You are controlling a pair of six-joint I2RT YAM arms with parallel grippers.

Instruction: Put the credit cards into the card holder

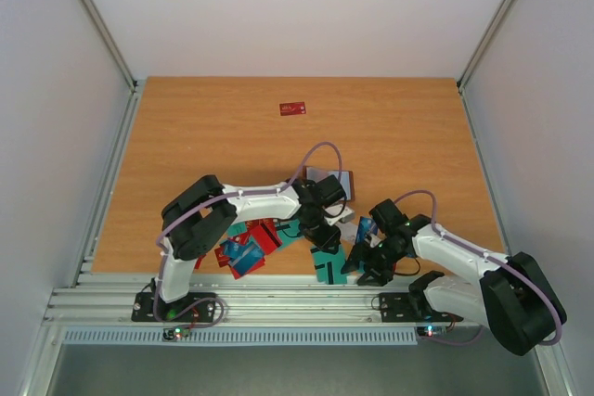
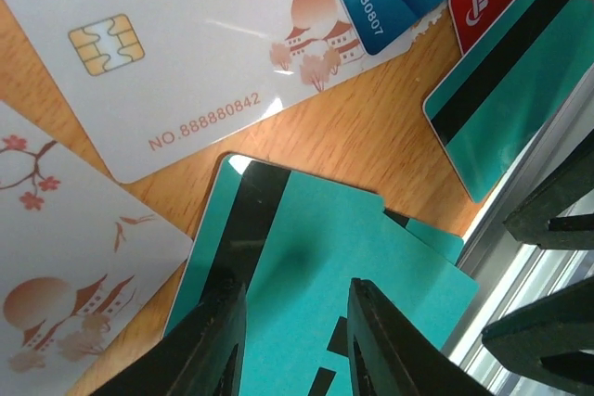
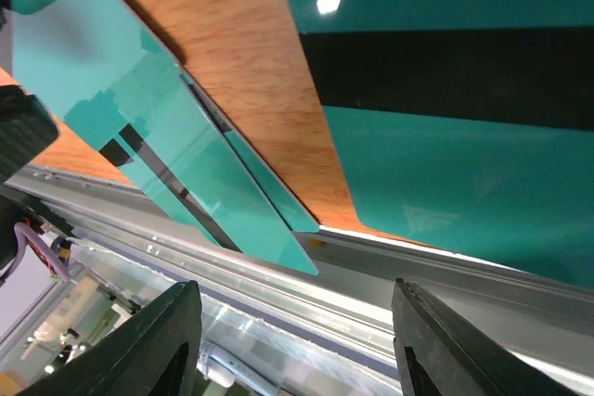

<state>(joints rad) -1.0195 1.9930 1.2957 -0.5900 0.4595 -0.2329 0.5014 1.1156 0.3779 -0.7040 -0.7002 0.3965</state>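
White walls close round the wooden bench (image 1: 399,136), which has a metal rail (image 1: 306,296) along its near edge. Just inside that rail the left end effector (image 2: 297,287) hangs released, its fingers a little apart over a teal card (image 2: 316,229) that juts out above the rail on top of others. Over the rail itself the right end effector (image 3: 295,289) is also released, spread wide and just beside its partner. Most cards (image 1: 249,249) lie heaped against the rail. The card holder (image 1: 331,176) sits farther from the rail, beyond the left wrist. Likely trouble: fingers nudging the slick overhanging card off onto the rail, pinching two stacked cards at once, or the crowded end effectors knocking together.
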